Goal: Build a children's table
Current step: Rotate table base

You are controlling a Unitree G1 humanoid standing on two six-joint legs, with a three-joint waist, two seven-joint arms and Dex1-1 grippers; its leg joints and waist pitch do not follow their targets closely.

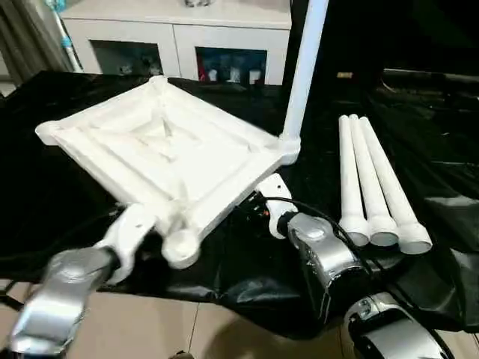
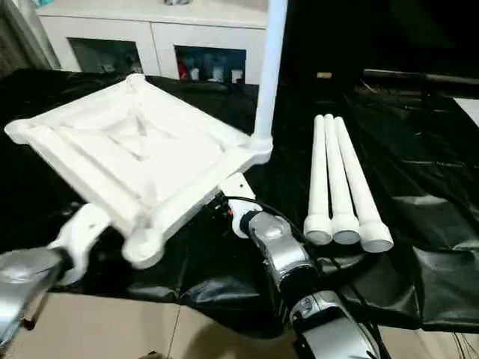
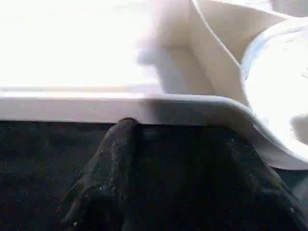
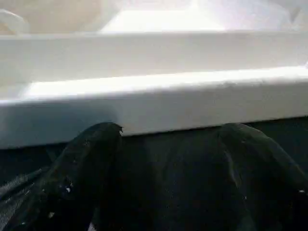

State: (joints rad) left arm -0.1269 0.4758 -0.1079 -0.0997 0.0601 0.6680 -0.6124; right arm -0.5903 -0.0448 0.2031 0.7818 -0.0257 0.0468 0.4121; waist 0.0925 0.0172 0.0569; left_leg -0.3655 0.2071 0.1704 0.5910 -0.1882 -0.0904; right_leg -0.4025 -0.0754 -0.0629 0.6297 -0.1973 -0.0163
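Tabletop (image 1: pixel 161 146) lay upside down, tilted, on black sheeting (image 1: pixel 67 202) over the table, ribbed underside up. One leg (image 1: pixel 303 71) stood upright in the far right corner socket. Three loose legs (image 1: pixel 370 183) lay side by side to the right, wide ends toward the robot, apart from the tabletop.

Left tool (image 3: pixel 163 159) sat at the near left rim beside an empty corner socket (image 1: pixel 182 245); one finger (image 3: pixel 113 149) touched the rim edge, but whether it gripped I could not tell. Right tool (image 4: pixel 168 159) sat against the near right rim with fingers (image 4: pixel 91 159) spread apart below it, nothing between them.

White cabinet (image 1: pixel 179 37) stood behind
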